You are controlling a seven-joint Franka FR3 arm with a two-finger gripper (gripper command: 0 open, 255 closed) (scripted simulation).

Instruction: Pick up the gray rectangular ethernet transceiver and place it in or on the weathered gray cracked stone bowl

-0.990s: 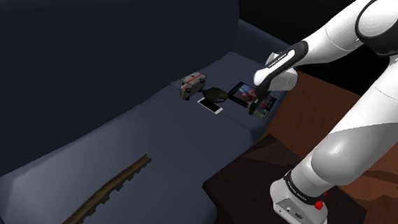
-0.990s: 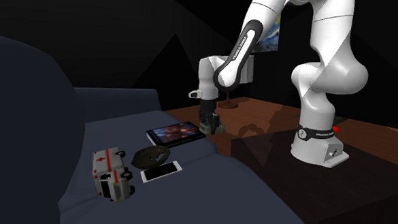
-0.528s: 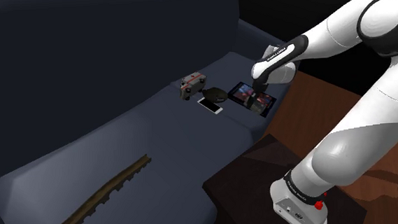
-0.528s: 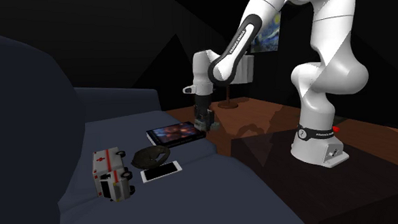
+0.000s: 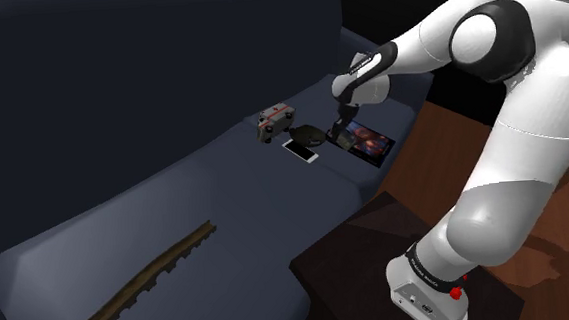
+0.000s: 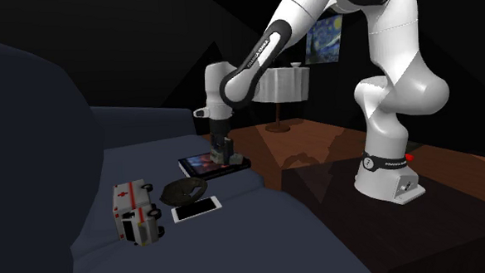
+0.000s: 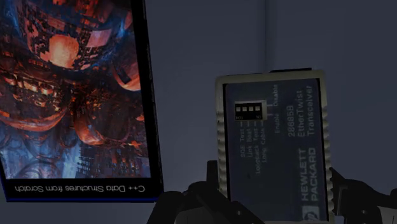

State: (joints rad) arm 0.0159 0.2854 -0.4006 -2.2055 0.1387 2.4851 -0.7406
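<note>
Covering most of the shoulder view, a dark blue-grey sofa (image 5: 224, 187) serves as the work surface. The arm's stand is a dark brown box (image 5: 357, 250) on a reddish wooden floor (image 5: 568, 259). On the seat a toy ambulance (image 5: 275, 121), a dark stone bowl (image 5: 308, 136) and a white phone (image 5: 301, 151) lie close together, with a book (image 5: 370, 142) near them and a long brown strip (image 5: 144, 282) well apart. The gripper (image 5: 339, 133) hangs between bowl and book. The second exterior view adds a swirling blue painting (image 6: 324, 37) and a white-shaded lamp behind the arm. The wrist view shows the fingers (image 7: 213, 181) clasping the grey Hewlett Packard EtherTwist transceiver (image 7: 273, 127) over the cushion, beside the book titled C++ Data Structures from Scratch.
</note>
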